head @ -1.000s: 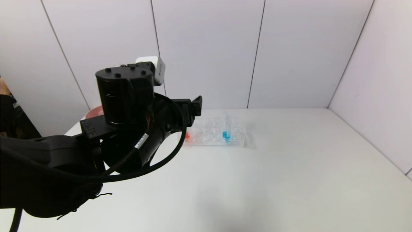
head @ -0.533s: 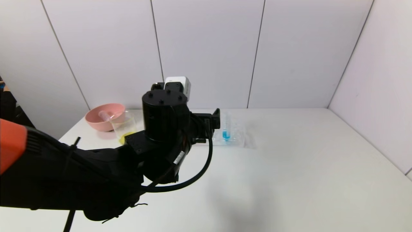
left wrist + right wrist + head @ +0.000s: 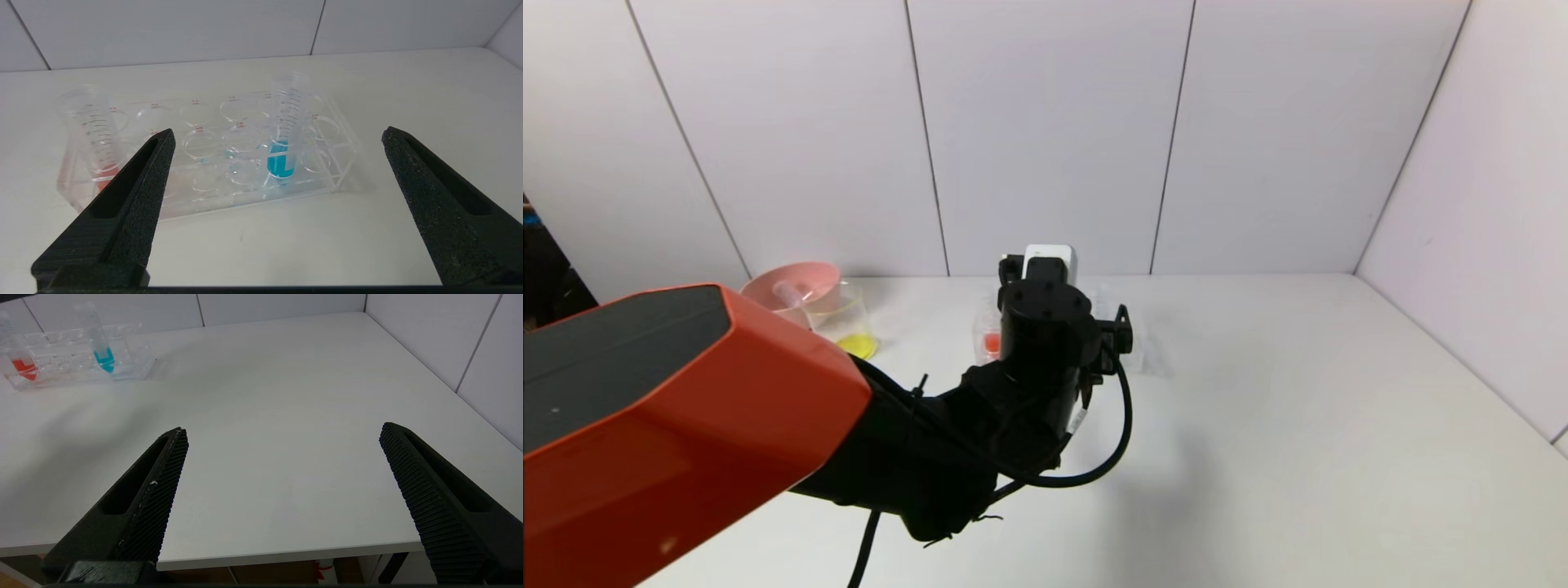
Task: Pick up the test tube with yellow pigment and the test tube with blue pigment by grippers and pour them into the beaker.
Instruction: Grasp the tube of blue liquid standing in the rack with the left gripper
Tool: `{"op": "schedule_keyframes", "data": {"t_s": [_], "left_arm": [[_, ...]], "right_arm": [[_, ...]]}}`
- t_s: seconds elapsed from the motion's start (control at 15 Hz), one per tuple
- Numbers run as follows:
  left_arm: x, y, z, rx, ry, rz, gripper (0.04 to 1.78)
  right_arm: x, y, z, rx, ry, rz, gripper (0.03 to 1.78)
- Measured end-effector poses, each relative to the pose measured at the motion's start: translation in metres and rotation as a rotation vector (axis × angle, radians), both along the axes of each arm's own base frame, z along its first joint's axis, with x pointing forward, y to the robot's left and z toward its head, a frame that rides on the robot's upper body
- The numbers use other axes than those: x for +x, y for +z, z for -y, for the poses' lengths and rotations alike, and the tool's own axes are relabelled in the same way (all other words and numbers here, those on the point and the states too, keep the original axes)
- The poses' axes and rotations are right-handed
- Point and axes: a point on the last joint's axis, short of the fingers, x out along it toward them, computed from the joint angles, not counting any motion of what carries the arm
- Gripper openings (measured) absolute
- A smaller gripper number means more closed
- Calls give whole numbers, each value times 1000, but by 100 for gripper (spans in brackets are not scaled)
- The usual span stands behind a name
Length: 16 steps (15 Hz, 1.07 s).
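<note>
Two tubes stand in one rack (image 3: 204, 163): blue tube (image 3: 284, 134), red tube (image 3: 98, 139). Left pincer (image 3: 276, 134) gapes wide before them; right pincer (image 3: 282, 435) wide, empty.

left arm (image 3: 1029, 359) over clear rack (image 3: 1152, 355); beaker (image 3: 843, 320) beside pink bowl (image 3: 768, 287)

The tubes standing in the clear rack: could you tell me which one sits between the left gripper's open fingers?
The blue-liquid tube; the red-liquid tube stands at the rack's opposite end.

clear glossy plastic rack (image 3: 204, 163), see-through tubes, matt white table (image 3: 1258, 457), rough black grainy gripper fingers (image 3: 139, 183), glossy pink bowl (image 3: 768, 290)
</note>
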Motion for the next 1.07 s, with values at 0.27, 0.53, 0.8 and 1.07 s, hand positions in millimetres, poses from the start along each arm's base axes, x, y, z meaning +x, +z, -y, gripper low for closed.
{"op": "schedule_keyframes", "data": {"t_s": [0.27,0.53,0.8,1.07], "left_arm": [[16,-18,19,13,18,-5,176],[28,-29,29,18,23,-6,176],[42,-33,36,16,34,-2,176],[60,-36,36,24,60,6,176]], "right_arm": [[0,0,0,0,0,0,171],[0,0,0,0,0,1,171],[0,0,0,0,0,1,171],[0,0,0,0,0,0,171]]}}
